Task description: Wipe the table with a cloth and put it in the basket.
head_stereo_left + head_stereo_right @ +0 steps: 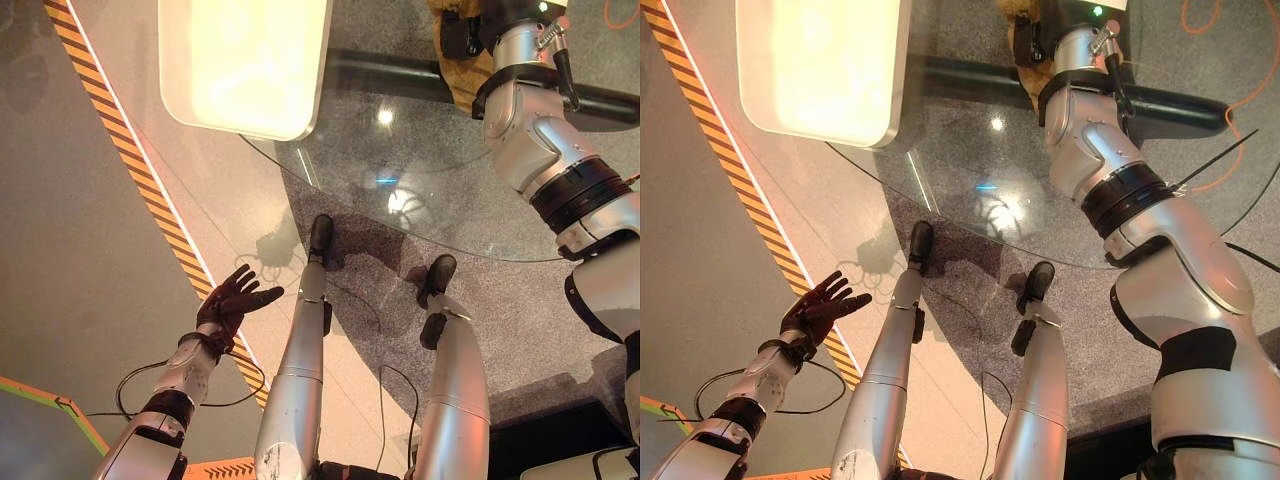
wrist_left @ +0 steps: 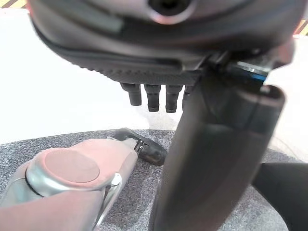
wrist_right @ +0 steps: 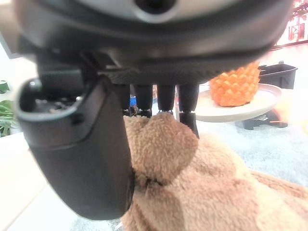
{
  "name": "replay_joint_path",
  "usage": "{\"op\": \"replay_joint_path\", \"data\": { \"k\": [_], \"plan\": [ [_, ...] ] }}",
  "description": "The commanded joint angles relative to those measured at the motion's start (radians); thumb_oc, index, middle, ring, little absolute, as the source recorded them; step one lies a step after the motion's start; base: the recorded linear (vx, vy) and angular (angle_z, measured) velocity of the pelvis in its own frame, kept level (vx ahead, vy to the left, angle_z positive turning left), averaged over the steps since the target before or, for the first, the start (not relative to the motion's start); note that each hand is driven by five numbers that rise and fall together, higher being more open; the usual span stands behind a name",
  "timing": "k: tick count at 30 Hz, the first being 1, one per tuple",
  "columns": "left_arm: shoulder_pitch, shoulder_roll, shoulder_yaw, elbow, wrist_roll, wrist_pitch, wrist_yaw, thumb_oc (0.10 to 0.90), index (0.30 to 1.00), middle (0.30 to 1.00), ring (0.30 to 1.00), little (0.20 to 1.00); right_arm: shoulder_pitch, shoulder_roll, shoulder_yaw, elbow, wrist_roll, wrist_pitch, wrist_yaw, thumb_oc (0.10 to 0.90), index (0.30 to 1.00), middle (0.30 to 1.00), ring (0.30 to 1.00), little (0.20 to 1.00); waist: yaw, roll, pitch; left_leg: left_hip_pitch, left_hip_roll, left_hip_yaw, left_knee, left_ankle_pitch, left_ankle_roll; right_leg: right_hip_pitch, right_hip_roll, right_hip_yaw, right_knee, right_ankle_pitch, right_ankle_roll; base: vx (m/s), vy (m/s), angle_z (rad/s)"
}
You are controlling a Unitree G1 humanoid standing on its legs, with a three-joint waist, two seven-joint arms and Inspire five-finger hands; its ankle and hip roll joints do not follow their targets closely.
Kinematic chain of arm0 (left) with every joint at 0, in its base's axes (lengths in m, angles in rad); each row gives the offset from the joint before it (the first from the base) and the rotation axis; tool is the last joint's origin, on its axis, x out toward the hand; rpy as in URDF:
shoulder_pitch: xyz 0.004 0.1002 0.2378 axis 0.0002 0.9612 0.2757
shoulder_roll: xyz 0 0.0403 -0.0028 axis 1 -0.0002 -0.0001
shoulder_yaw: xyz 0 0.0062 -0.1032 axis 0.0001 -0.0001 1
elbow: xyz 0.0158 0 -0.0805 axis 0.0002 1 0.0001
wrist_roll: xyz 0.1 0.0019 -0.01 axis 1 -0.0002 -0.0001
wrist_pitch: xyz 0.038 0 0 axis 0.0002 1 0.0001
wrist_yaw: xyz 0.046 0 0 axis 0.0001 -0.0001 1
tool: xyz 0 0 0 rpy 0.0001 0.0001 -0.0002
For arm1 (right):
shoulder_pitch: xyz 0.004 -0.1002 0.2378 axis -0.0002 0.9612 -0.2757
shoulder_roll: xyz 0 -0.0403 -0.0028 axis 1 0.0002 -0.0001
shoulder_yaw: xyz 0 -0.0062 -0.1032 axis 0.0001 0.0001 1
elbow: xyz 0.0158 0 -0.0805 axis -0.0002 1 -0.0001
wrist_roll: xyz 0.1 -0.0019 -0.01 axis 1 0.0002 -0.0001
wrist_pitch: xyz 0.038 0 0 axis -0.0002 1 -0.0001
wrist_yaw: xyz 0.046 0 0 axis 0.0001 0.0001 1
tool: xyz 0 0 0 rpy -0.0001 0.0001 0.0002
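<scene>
A brown fluffy cloth [image 3: 192, 183] lies bunched on the round glass table [image 1: 420, 200], at its far side. My right hand [image 3: 82, 154] reaches over the table and rests on the cloth [image 1: 455, 70]. Its fingers [image 3: 166, 98] curl into the pile and the thumb closes against a fold. My left hand [image 1: 232, 300] hangs low at the left, off the table, above the floor, with relaxed spread fingers and nothing in it. In the left wrist view the fingers [image 2: 154, 96] stand straight over pale floor.
A white rectangular tray-like container [image 1: 245, 60] sits on the table's far left part. A black bar [image 1: 400, 75] runs under the glass. Yellow-black striped tape [image 1: 130, 160] crosses the floor at the left. Beyond the cloth, an orange pineapple-shaped object [image 3: 236, 86] stands on a white plate.
</scene>
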Motion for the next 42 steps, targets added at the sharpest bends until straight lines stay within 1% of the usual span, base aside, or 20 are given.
{"op": "replay_joint_path", "data": {
  "k": [1, 6, 11, 12, 14, 15, 17, 20, 21, 25, 27, 28, 29, 30, 32, 33, 34, 39, 40, 42],
  "plan": [
    [0.038, 0.021, 0.006, 0.008, -0.017, -0.053, 0.019, 0.800, 0.900, 0.900, 0.900, 0.900, -0.033, -0.001, -0.018, -0.123, -0.063, -0.050, -0.020, 0.100, 0.300, 0.300, 0.300, 0.200, 0.004, -0.003, -0.015, 0.024, -0.120, 0.095, 0.085, -0.142, 0.116, 0.074, 0.101, -0.103, -0.156, 0.042, -0.050, 0.00, 0.000, 0.00],
    [0.033, 0.023, 0.018, -0.001, -0.049, -0.079, 0.042, 0.800, 0.900, 0.900, 0.900, 0.900, -0.003, -0.004, -0.033, -0.160, -0.053, -0.051, -0.013, 0.100, 0.300, 0.300, 0.300, 0.200, -0.002, -0.005, -0.015, 0.028, -0.118, 0.099, 0.083, -0.142, 0.116, 0.075, 0.105, -0.099, -0.156, 0.040, -0.051, 0.00, 0.000, 0.00],
    [0.025, 0.025, 0.049, -0.018, -0.092, -0.145, 0.122, 0.800, 0.900, 0.900, 0.900, 0.900, 0.049, -0.012, -0.084, -0.193, -0.005, -0.056, -0.072, 0.100, 0.300, 0.300, 0.300, 0.200, -0.010, -0.009, -0.015, 0.037, -0.117, 0.099, 0.080, -0.143, 0.116, 0.079, 0.111, -0.092, -0.150, 0.034, -0.052, 0.00, 0.000, 0.00],
    [0.020, 0.027, 0.071, -0.024, -0.101, -0.177, 0.170, 0.800, 0.900, 0.900, 0.900, 0.900, 0.065, -0.019, -0.108, -0.203, 0.016, -0.066, -0.095, 0.100, 0.300, 0.300, 0.300, 0.200, -0.012, -0.011, -0.015, 0.040, -0.116, 0.098, 0.079, -0.144, 0.116, 0.081, 0.112, -0.092, -0.148, 0.032, -0.051, 0.00, 0.000, 0.00],
    [0.007, 0.034, 0.103, -0.037, -0.125, -0.198, 0.228, 0.800, 0.900, 0.900, 0.900, 0.900, 0.088, -0.025, -0.143, -0.208, 0.027, -0.079, -0.117, 0.100, 0.300, 0.300, 0.300, 0.200, -0.015, -0.015, -0.015, 0.043, -0.117, 0.098, 0.079, -0.146, 0.116, 0.085, 0.112, -0.090, -0.147, 0.028, -0.050, 0.00, 0.000, 0.00],
    [-0.007, 0.041, 0.128, -0.047, -0.130, -0.225, 0.282, 0.800, 0.900, 0.900, 0.900, 0.900, 0.103, -0.031, -0.168, -0.212, 0.035, -0.087, -0.130, 0.100, 0.300, 0.300, 0.300, 0.200, -0.017, -0.020, -0.015, 0.045, -0.116, 0.096, 0.080, -0.148, 0.116, 0.087, 0.112, -0.090, -0.146, 0.026, -0.050, 0.00, 0.000, 0.00],
    [-0.043, 0.061, 0.173, -0.064, -0.130, -0.241, 0.362, 0.800, 0.900, 0.900, 0.900, 0.900, 0.122, -0.035, -0.202, -0.220, 0.044, -0.088, -0.146, 0.100, 0.300, 0.300, 0.300, 0.200, -0.020, -0.027, -0.015, 0.043, -0.117, 0.094, 0.084, -0.150, 0.114, 0.084, 0.112, -0.090, -0.141, 0.024, -0.050, -0.02, -0.038, 0.00],
    [-0.095, 0.093, 0.220, -0.082, -0.093, -0.281, 0.482, 0.800, 0.900, 0.900, 0.900, 0.900, 0.143, -0.042, -0.228, -0.234, 0.065, -0.076, -0.164, 0.100, 0.300, 0.300, 0.300, 0.200, -0.026, -0.037, -0.015, 0.043, -0.118, 0.088, 0.089, -0.151, 0.114, 0.084, 0.114, -0.088, -0.139, 0.028, -0.050, -0.04, -0.037, 0.00],
    [-0.106, 0.098, 0.228, -0.086, -0.087, -0.292, 0.500, 0.800, 0.900, 0.900, 0.900, 0.900, 0.139, -0.045, -0.234, -0.238, 0.069, -0.074, -0.167, 0.100, 0.300, 0.300, 0.300, 0.200, -0.025, -0.039, -0.015, 0.019, -0.116, 0.093, 0.085, -0.122, 0.119, 0.064, 0.113, -0.102, -0.149, 0.056, -0.058, -0.08, -0.014, 0.01],
    [-0.169, 0.135, 0.279, -0.109, -0.047, -0.359, 0.657, 0.800, 0.900, 0.900, 0.900, 0.900, 0.173, -0.049, -0.262, -0.234, 0.100, -0.083, -0.198, 0.100, 0.300, 0.300, 0.300, 0.200, -0.034, -0.050, -0.015, 0.023, -0.114, 0.092, 0.086, -0.125, 0.118, 0.069, 0.117, -0.097, -0.151, 0.055, -0.060, -0.02, 0.001, 0.00],
    [-0.175, 0.136, 0.285, -0.120, -0.033, -0.371, 0.686, 0.800, 0.900, 0.900, 0.900, 0.900, 0.180, -0.050, -0.268, -0.234, 0.104, -0.085, -0.201, 0.100, 0.300, 0.300, 0.300, 0.200, -0.035, -0.052, -0.015, 0.024, -0.113, 0.091, 0.086, -0.126, 0.117, 0.070, 0.118, -0.096, -0.151, 0.055, -0.060, -0.01, -0.011, -0.02],
    [-0.199, 0.156, 0.302, -0.138, 0.001, -0.407, 0.766, 0.800, 0.900, 0.900, 0.900, 0.900, 0.197, -0.052, -0.284, -0.237, 0.114, -0.095, -0.214, 0.100, 0.300, 0.300, 0.300, 0.200, -0.038, -0.055, -0.015, 0.023, -0.113, 0.089, 0.088, -0.128, 0.116, 0.070, 0.119, -0.094, -0.150, 0.054, -0.059, -0.01, -0.017, -0.03],
    [-0.207, 0.162, 0.306, -0.138, 0.012, -0.428, 0.793, 0.800, 0.900, 0.900, 0.900, 0.900, 0.201, -0.051, -0.288, -0.239, 0.114, -0.098, -0.218, 0.100, 0.300, 0.300, 0.300, 0.200, -0.040, -0.055, -0.015, 0.024, -0.113, 0.089, 0.088, -0.128, 0.116, 0.071, 0.120, -0.093, -0.150, 0.054, -0.059, 0.00, 0.000, 0.00],
    [-0.225, 0.176, 0.321, -0.158, 0.061, -0.446, 0.858, 0.800, 0.900, 0.900, 0.900, 0.900, 0.218, -0.048, -0.305, -0.251, 0.104, -0.104, -0.219, 0.100, 0.300, 0.300, 0.300, 0.200, -0.043, -0.058, -0.015, 0.027, -0.112, 0.090, 0.087, -0.130, 0.115, 0.074, 0.122, -0.090, -0.151, 0.054, -0.059, 0.00, 0.000, 0.00],
    [-0.237, 0.186, 0.331, -0.185, 0.083, -0.470, 0.903, 0.800, 0.900, 0.900, 0.900, 0.900, 0.232, -0.048, -0.317, -0.268, 0.097, -0.108, -0.220, 0.100, 0.300, 0.300, 0.300, 0.200, -0.044, -0.061, -0.015, 0.026, -0.111, 0.091, 0.088, -0.131, 0.115, 0.074, 0.123, -0.089, -0.152, 0.054, -0.058, 0.00, 0.000, 0.00],
    [-0.240, 0.196, 0.341, -0.214, 0.128, -0.496, 0.925, 0.800, 0.900, 0.900, 0.900, 0.900, 0.241, -0.054, -0.325, -0.293, 0.092, -0.110, -0.222, 0.100, 0.300, 0.300, 0.300, 0.200, -0.047, -0.064, -0.015, 0.024, -0.110, 0.091, 0.089, -0.132, 0.114, 0.073, 0.124, -0.087, -0.152, 0.055, -0.057, 0.00, 0.000, 0.00],
    [-0.245, 0.198, 0.343, -0.247, 0.178, -0.504, 0.954, 0.800, 0.900, 0.900, 0.900, 0.900, 0.253, -0.057, -0.336, -0.320, 0.087, -0.109, -0.224, 0.100, 0.300, 0.300, 0.300, 0.200, -0.049, -0.066, -0.015, 0.022, -0.109, 0.092, 0.089, -0.133, 0.113, 0.071, 0.125, -0.084, -0.151, 0.055, -0.057, 0.00, 0.000, 0.00],
    [-0.233, 0.177, 0.354, -0.384, 0.293, -0.548, 0.979, 0.800, 0.900, 0.900, 0.900, 0.900, 0.331, -0.064, -0.413, -0.429, 0.058, -0.122, -0.229, 0.100, 0.300, 0.300, 0.300, 0.200, -0.055, -0.073, -0.015, 0.023, -0.110, 0.093, 0.090, -0.138, 0.115, 0.072, 0.127, -0.079, -0.149, 0.056, -0.052, 0.00, 0.000, 0.00],
    [-0.232, 0.154, 0.356, -0.456, 0.357, -0.553, 0.979, 0.800, 0.900, 0.900, 0.900, 0.900, 0.373, -0.058, -0.461, -0.488, 0.032, -0.131, -0.224, 0.100, 0.300, 0.300, 0.300, 0.200, -0.062, -0.077, -0.015, 0.022, -0.110, 0.094, 0.092, -0.140, 0.116, 0.070, 0.130, -0.075, -0.147, 0.058, -0.048, 0.00, 0.000, 0.00],
    [-0.228, 0.141, 0.352, -0.522, 0.415, -0.550, 0.975, 0.800, 0.900, 0.900, 0.900, 0.900, 0.411, -0.052, -0.500, -0.535, 0.008, -0.142, -0.221, 0.100, 0.300, 0.300, 0.300, 0.200, -0.065, -0.081, -0.015, 0.022, -0.110, 0.096, 0.094, -0.143, 0.118, 0.070, 0.133, -0.071, -0.145, 0.058, -0.046, 0.00, 0.000, 0.00]
  ]
}}
